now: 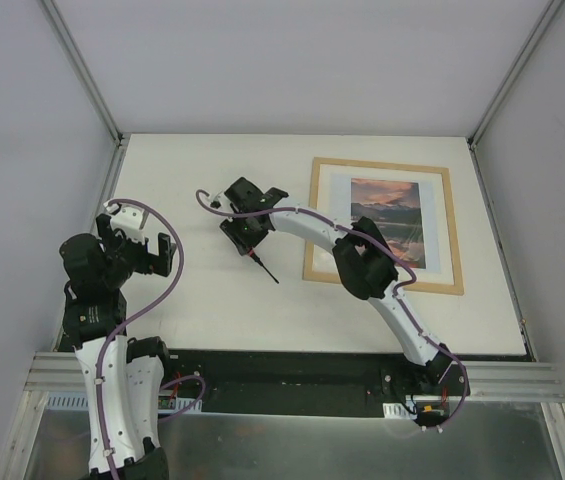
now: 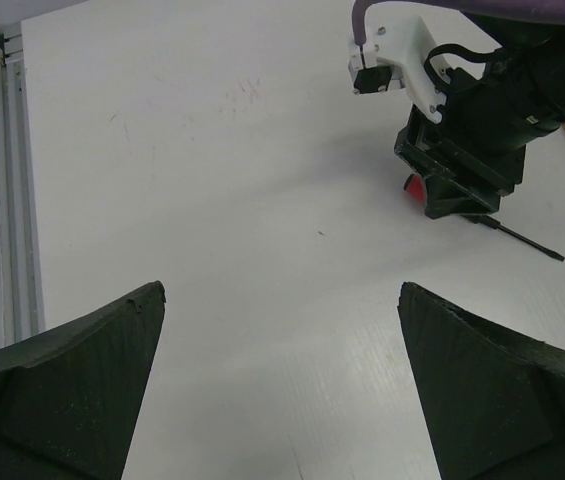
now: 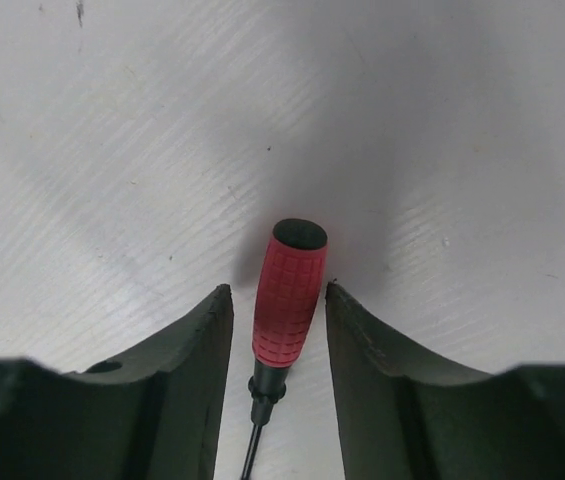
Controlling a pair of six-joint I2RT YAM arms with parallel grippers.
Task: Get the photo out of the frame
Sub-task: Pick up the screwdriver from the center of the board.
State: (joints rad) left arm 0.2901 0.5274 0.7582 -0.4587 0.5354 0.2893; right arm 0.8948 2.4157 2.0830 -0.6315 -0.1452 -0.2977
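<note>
One white table (image 1: 192, 300) carried the light wooden frame (image 1: 311, 225) flat on its right half, with the photo (image 1: 392, 205) of sunset mountains inside it, face up behind a pale border. Left of the frame, the right tool (image 3: 279, 300) was lowered over a red-handled screwdriver (image 3: 292, 280), its jaws parted on either side of the handle with a narrow gap showing on one side. Well apart at the table's left edge, the left tool (image 2: 282, 295) hung wide open, holding nothing.
</note>
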